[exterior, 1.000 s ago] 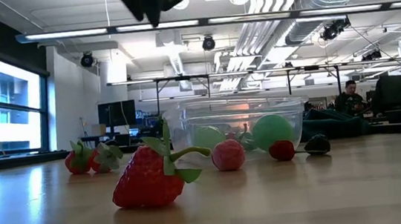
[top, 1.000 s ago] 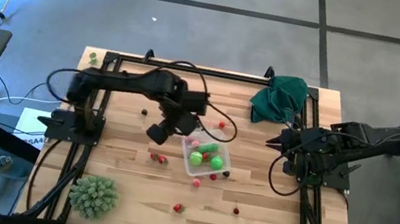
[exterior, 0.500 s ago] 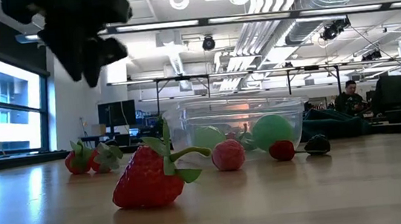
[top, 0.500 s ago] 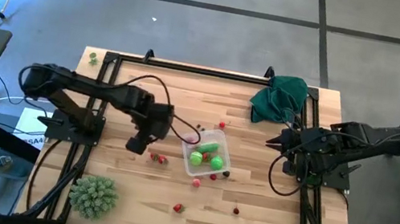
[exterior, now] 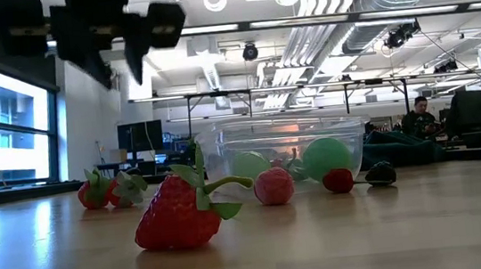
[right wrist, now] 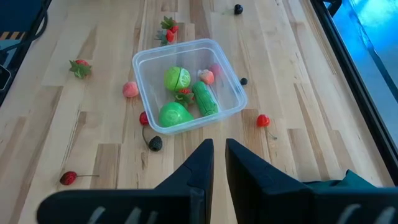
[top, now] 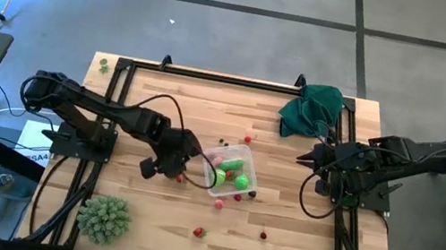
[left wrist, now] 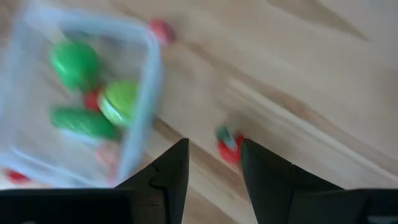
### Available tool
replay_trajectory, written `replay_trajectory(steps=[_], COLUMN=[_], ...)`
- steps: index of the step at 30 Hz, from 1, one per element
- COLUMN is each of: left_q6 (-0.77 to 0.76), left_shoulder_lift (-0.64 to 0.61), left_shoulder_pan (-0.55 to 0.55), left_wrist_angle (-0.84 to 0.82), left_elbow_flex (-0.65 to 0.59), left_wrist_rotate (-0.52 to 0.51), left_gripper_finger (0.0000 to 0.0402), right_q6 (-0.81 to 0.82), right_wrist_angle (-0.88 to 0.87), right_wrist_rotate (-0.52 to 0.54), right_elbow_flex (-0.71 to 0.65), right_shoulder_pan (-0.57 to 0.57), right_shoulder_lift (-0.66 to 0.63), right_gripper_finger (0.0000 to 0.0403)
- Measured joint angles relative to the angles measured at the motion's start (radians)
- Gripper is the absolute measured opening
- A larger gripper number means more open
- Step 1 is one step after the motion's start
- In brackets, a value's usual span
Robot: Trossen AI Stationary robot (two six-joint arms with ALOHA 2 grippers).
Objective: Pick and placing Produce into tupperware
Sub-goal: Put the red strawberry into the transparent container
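The clear tupperware (top: 229,173) stands mid-table with green pieces (right wrist: 177,79) and small red ones inside. Loose produce lies around it: a pair of strawberries (top: 176,176) to its left, another strawberry (exterior: 182,214), cherries (right wrist: 263,120) and dark berries (right wrist: 155,143). My left gripper (left wrist: 214,167) hovers open above the strawberry pair, pointing steeply down; one strawberry (left wrist: 229,144) shows just past its fingertips, untouched. In the low view the left gripper (exterior: 123,68) hangs well above the table. My right gripper (right wrist: 219,158) waits shut at the right side, raised.
A spiky pale-green ball (top: 105,218) sits at the near left corner. A dark green cloth (top: 309,109) lies at the far right corner. Black frame rails (top: 213,76) run along the table's edges. Bare wood lies near the front edge, with two small pieces (top: 200,231).
My left gripper has come down from above the tupperware's left side toward the table's left and near edge. It has rolled at the wrist and tipped steeper, and now hangs over the strawberry pair. Nothing on the table has moved.
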Motion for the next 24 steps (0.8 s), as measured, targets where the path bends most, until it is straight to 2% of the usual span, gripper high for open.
replay_trajectory(steps=[6, 11, 17, 24], left_q6=[-0.017, -0.052, -0.154, -0.158], left_shoulder_lift=[0.038, 0.110, 0.169, 0.189], left_shoulder_pan=[-0.008, -0.008, -0.008, -0.008], left_wrist_angle=[0.035, 0.045, 0.023, 0.006], left_elbow_flex=[0.000, 0.000, -0.001, 0.001], left_wrist_rotate=[-0.025, -0.095, -0.098, -0.087], left_gripper_finger=[0.0134, 0.0141, 0.0186, 0.0246], right_q6=[0.000, 0.000, 0.000, 0.000], right_wrist_angle=[0.000, 0.000, 0.000, 0.000], right_wrist_rotate=[0.000, 0.000, 0.000, 0.000], right_elbow_flex=[0.000, 0.000, 0.000, 0.000], right_shoulder_pan=[0.000, 0.000, 0.000, 0.000], right_shoulder_lift=[0.000, 0.000, 0.000, 0.000], right_gripper_finger=[0.0032, 0.0032, 0.0032, 0.0032])
